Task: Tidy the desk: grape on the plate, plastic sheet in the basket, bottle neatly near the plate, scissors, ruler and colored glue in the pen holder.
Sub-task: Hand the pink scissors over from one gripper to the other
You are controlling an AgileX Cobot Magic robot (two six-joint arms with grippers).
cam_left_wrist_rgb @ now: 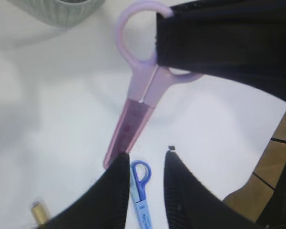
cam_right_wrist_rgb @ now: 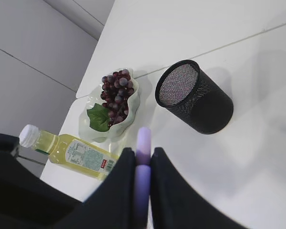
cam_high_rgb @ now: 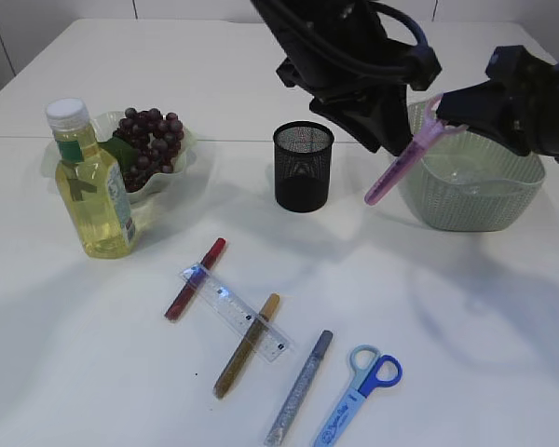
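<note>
My right gripper (cam_high_rgb: 444, 110) (cam_right_wrist_rgb: 143, 155) is shut on the handle of the purple scissors (cam_high_rgb: 391, 177) (cam_left_wrist_rgb: 138, 105), which hang in the air beside the basket (cam_high_rgb: 470, 191), sheathed tip pointing down-left. My left gripper (cam_high_rgb: 382, 140) (cam_left_wrist_rgb: 147, 157) stands open just by that tip, nothing between its fingers. The black mesh pen holder (cam_high_rgb: 303, 166) (cam_right_wrist_rgb: 195, 98) is upright to the left. On the near table lie the ruler (cam_high_rgb: 235, 312), the red (cam_high_rgb: 196, 278), gold (cam_high_rgb: 247, 345) and silver (cam_high_rgb: 299, 387) glue pens, and blue scissors (cam_high_rgb: 359, 396) (cam_left_wrist_rgb: 139, 183).
Grapes (cam_high_rgb: 152, 140) rest on the white plate (cam_high_rgb: 182, 172) at the left, with the bottle (cam_high_rgb: 91, 186) upright in front of it. Something glossy and clear, seemingly the plastic sheet (cam_high_rgb: 475, 175), lies in the basket. The left arm hangs above the pen holder.
</note>
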